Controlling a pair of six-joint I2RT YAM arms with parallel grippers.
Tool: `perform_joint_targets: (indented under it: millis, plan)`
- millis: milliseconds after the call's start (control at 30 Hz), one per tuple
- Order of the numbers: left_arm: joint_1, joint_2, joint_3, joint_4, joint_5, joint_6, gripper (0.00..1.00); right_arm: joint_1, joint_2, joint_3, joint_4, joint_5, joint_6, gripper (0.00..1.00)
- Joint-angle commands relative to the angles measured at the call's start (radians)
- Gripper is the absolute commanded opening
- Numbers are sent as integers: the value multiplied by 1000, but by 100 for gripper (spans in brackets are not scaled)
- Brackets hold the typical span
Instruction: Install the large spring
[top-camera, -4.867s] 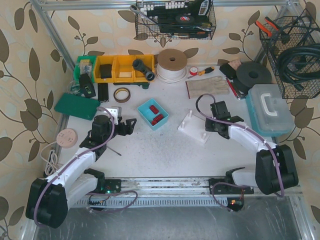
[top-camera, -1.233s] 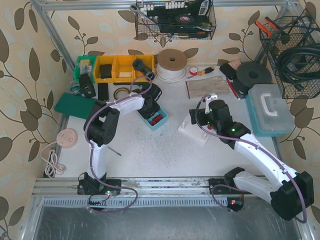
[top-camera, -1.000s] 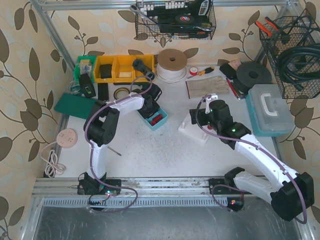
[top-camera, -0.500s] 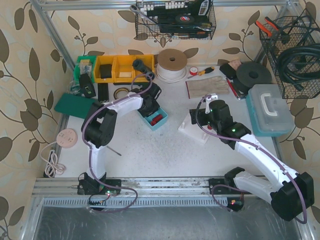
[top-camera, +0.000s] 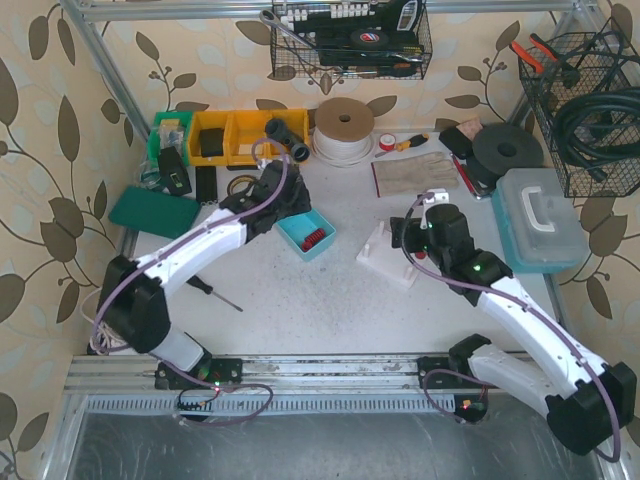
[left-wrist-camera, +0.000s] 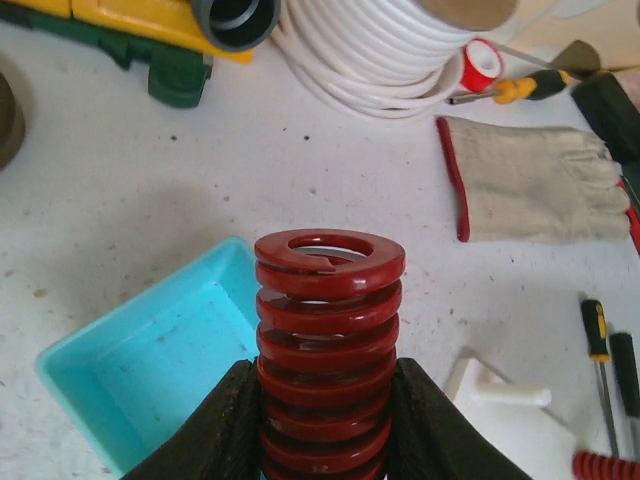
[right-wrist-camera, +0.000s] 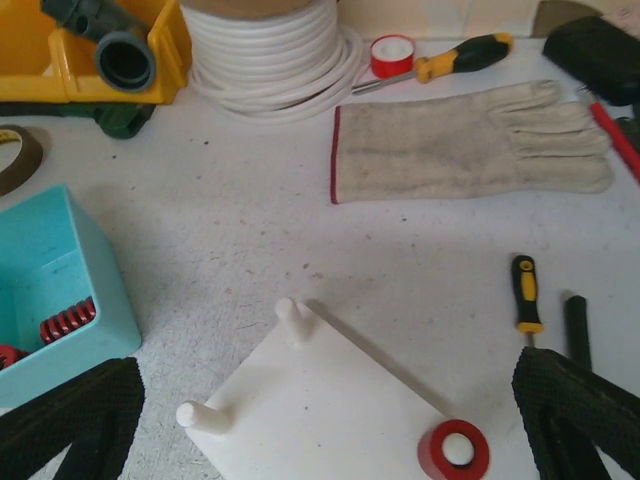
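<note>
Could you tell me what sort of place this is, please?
Probably a workshop-style bench for robot assembly trials: a wire basket of tools, yellow parts bins and a coil of white tubing stand along the back.

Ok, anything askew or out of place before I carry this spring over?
Nothing damaged or spilled. The large red coil spring sits upright in the left gripper; the white pegged plate lies diagonally in the overhead view, not squared up.

A large red coil spring (left-wrist-camera: 328, 330) is held between the fingers of the left gripper (left-wrist-camera: 325, 385), over an open blue plastic tray (right-wrist-camera: 97, 285). Smaller red springs (right-wrist-camera: 65, 322) are contained in the tray. A flat white pegged base (right-wrist-camera: 330, 400) is placed right of the tray, under the spread right gripper (top-camera: 408, 238). A beige fabric glove (right-wrist-camera: 460, 140) is laid behind the base.
</note>
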Motion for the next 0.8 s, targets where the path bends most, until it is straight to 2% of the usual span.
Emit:
perform_joint_targets:
  millis: [0,67,233,433,600,767]
  plan:
    - [-18,-134,-159,247,26,347,0,-2,-73,39,-63,65,32,100]
    - [-36,-221,-250,354,37,469,0,-6,-79,58,-93,31,35,97]
    - [-44,-359,-480,567,121,663,0,-8,-41,128,-205,-150,31,91]
    - [-61,-437,-676,799,358,907,0,-9,-11,187,-258,-465,4,70]
    - [-88,-440,-718,880,427,921,0,7,53,218,-229,-672,43,52]
    - [-120,-406,-724,918,473,937,0,67,98,232,-178,-679,82,49]
